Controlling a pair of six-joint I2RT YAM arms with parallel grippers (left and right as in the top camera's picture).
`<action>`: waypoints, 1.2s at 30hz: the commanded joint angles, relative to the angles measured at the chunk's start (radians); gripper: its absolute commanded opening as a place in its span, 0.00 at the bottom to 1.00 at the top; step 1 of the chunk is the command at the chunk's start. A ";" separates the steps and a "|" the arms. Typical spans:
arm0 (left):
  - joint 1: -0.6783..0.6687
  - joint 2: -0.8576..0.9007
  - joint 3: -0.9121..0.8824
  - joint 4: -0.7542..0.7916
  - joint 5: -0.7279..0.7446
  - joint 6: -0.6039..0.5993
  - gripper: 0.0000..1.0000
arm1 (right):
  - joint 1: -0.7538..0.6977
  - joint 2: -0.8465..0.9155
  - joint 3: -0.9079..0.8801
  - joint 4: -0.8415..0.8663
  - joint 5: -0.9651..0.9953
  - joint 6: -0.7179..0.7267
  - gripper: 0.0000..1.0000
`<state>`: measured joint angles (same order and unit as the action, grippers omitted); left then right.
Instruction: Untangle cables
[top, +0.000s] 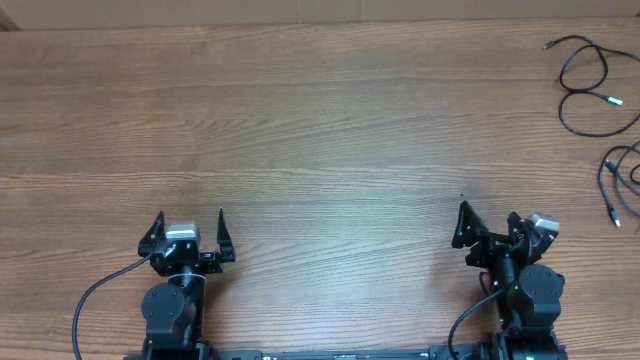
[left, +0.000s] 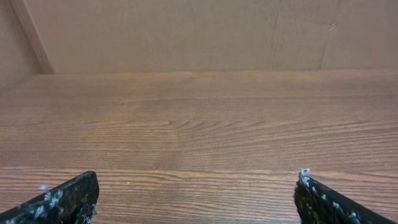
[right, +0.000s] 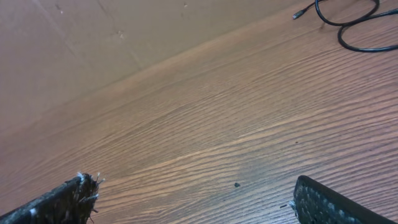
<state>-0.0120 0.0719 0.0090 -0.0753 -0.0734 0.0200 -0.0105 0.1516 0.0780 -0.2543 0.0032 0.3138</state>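
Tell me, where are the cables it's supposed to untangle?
In the overhead view the cables lie in loose loops at the far right edge of the table, ahead and to the right of the right pincer.

Both arms sit drawn back, left gripper (top: 190, 216) and right gripper (top: 488, 214) with jaws wide apart.

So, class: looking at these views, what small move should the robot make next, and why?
Probably swing the right tool forward and rightward toward the cables. Both tools are open and empty, and the cables lie at the far right edge of the table, much nearer that arm than the left tool.
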 joint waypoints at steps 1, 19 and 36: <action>0.005 -0.011 -0.003 -0.004 0.013 0.018 1.00 | 0.004 -0.002 -0.002 0.008 -0.005 -0.005 1.00; 0.005 -0.004 -0.003 0.000 0.011 0.018 1.00 | 0.004 -0.002 -0.002 0.008 -0.005 -0.005 1.00; 0.005 -0.004 -0.003 0.000 0.011 0.018 1.00 | 0.004 -0.009 -0.009 0.213 0.029 -0.012 1.00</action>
<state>-0.0120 0.0723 0.0090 -0.0750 -0.0731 0.0265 -0.0105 0.1513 0.0711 -0.0681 0.0071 0.3126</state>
